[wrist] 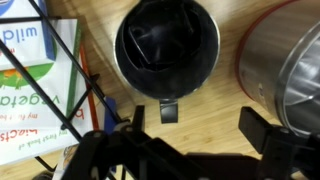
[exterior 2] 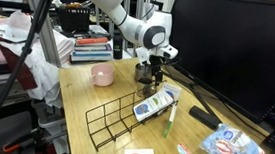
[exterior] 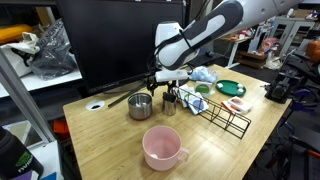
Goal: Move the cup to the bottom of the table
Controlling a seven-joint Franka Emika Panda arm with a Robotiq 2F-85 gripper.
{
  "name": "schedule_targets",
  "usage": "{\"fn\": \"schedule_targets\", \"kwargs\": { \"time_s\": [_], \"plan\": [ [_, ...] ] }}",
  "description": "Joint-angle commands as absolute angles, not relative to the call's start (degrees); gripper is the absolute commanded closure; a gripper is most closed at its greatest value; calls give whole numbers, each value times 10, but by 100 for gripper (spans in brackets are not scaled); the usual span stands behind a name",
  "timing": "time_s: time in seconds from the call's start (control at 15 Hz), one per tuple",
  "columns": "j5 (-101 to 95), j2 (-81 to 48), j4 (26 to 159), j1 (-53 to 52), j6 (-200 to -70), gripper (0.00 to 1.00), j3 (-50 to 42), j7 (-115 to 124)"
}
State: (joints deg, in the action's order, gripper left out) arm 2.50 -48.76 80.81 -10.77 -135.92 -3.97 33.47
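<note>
Wrist view: gripper [wrist: 180, 150] at the lower edge of frame, jaws spread wide, nothing between them; one dark fingertip [wrist: 268, 138] sits on the steel pot [wrist: 285, 70] side, the other on the far side from the pot. Next out, the cup [wrist: 167, 50]: upright, mouth up, dark inside, standing on the table [wrist: 222, 118] just beside the pot. A thin strip of bare wood shows between the two, so they are apart, not touching. The cup lies ahead of the fingertips and roughly on the line midway between them; its long axis is vertical and its wall round, so my read is that no wrist turn is needed, only a short advance and descent. The point to watch is the pot-side finger, which must drop into that narrow gap beside the pot, and a drift toward the pot would likely knock it. Further out, the wire rack [exterior: 222, 113] stands on the side of the cup away from the pot, near but not against it. Furthest, in an exterior view, the pink mug [exterior: 163, 148] sits well apart from the pot, toward the table edge nearest that camera; I take that stretch to be the "bottom", with open wood between the mug and the pot for the carry.
</note>
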Motion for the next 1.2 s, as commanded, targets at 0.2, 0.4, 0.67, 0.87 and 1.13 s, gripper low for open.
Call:
{"fn": "schedule_targets", "kwargs": {
  "time_s": [0.2, 0.4, 0.67, 0.87, 1.13],
  "plan": [
    [22, -502, 782, -115, -1347, 53, -48, 344],
    [23, -507, 780, -115, -1342, 74, -48, 345],
    [23, -513, 777, -116, -1337, 99, -49, 348],
    [23, -510, 777, -116, -1329, 96, -49, 351],
    [18, -493, 790, -120, -1307, 96, -54, 364]
  ]
}}
